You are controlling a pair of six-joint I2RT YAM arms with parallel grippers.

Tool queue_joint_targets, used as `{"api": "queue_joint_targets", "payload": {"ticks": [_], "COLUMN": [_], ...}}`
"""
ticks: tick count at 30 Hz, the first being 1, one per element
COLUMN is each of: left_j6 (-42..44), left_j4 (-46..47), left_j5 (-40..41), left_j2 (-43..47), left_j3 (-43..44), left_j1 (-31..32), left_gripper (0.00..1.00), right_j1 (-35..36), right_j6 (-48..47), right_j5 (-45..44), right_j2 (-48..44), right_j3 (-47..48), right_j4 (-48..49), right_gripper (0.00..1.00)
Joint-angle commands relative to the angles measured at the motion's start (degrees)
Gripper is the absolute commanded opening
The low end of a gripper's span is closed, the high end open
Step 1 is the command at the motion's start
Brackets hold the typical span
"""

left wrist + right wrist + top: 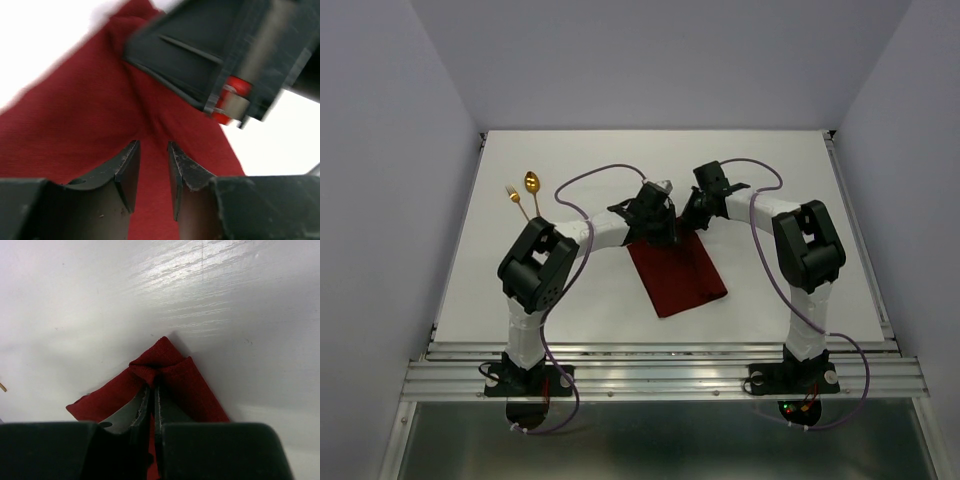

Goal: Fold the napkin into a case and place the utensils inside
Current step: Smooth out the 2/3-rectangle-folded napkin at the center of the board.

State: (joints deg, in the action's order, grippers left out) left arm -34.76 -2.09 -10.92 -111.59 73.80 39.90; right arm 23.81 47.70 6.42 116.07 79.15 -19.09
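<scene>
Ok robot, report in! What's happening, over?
Left gripper open over dark red cloth napkin. Right gripper shut on its corner. Gold metal spoon and fork lying far left. Nothing blocking.

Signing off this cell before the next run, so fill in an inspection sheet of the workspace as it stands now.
Surface: white table, no stains seen.
Job's things: dark red cloth napkin lies folded mid-table, tilted; small gold spoon and small gold fork lie side by side at the far left, outside the cloth.
Clutter: nothing seen.
Grippers: left gripper open over the cloth; right gripper shut on a pinched fold at the cloth's corner.
Cables: purple cables loop off both arms, none lying on the cloth.
Surroundings: pale walls on three sides; metal rail at the near edge.
</scene>
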Motion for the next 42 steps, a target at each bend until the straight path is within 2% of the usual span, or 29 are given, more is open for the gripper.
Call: {"api": "queue_joint_targets", "payload": {"ticks": [1, 5, 10, 25, 42], "left_j6": [-3.8, -6.8, -6.6, -6.1, -3.9], "left_j4": [6.8, 12.4, 14.9, 14.7, 12.7], "left_j5": [0.0, -1.2, -2.4, -0.8, 0.5], "left_j2": [3.9, 4.1, 2.3, -2.3, -1.2], "left_j3": [-1.8, -4.1, -3.8, -7.2, -10.3], "left_j1": [3.0, 4.2, 5.0, 5.5, 5.4], "left_gripper": [0.38, 0.36, 0.34, 0.26, 0.25], "right_j1": [0.6, 0.6, 0.6, 0.6, 0.6], "right_j6": [0.2, -0.1, -0.2, -0.9, -3.4], "right_j5": [-0.9, -0.6, -0.6, -0.4, -3.5], "right_j2": [1.1, 1.1, 0.6, -1.1, -11.2], "right_j3": [1.9, 2.1, 1.5, 0.6, 0.7], "right_j4": [-2.5, -2.5, -2.4, -2.4, -4.7], "right_gripper": [0.02, 0.02, 0.02, 0.04, 0.43]}}
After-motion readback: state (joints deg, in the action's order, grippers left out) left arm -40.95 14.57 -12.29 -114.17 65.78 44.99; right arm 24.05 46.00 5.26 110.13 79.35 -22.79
